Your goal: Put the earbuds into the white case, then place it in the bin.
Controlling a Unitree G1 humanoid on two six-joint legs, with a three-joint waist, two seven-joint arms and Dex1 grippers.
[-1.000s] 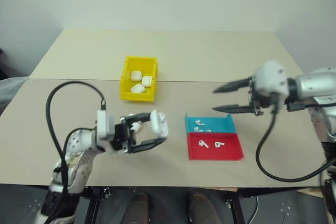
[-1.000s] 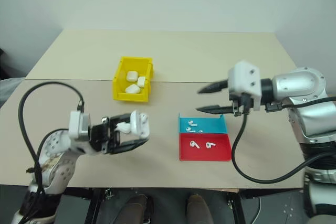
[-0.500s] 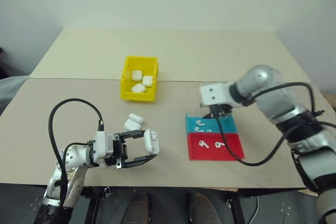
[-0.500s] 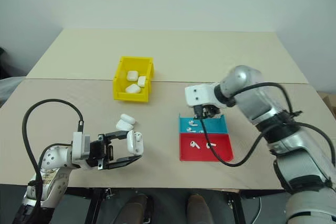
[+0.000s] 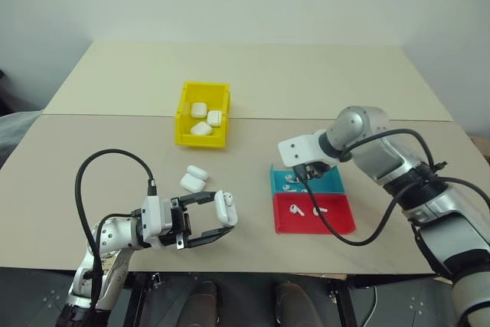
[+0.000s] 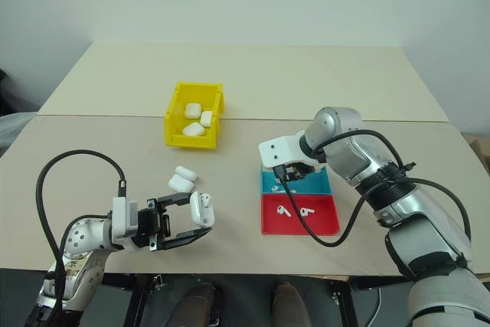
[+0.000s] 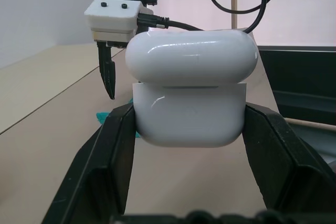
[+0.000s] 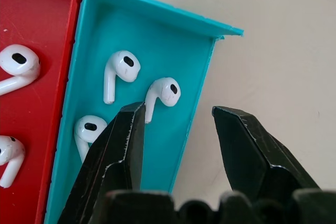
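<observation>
The earbuds [image 8: 161,93] lay in the teal tray [image 8: 197,72], stems along its length, directly under the open right hand [image 8: 178,145]. The left hand [image 7: 189,140], further off, clamped the white case [image 7: 190,95].

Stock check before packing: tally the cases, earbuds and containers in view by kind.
Glossy white rounded earbud cases: 6
Tiny white stemmed plastic earbuds: 5
Yellow plastic bin: 1
Shallow teal plastic tray: 1
Shallow red plastic tray: 1
Total: 14
</observation>
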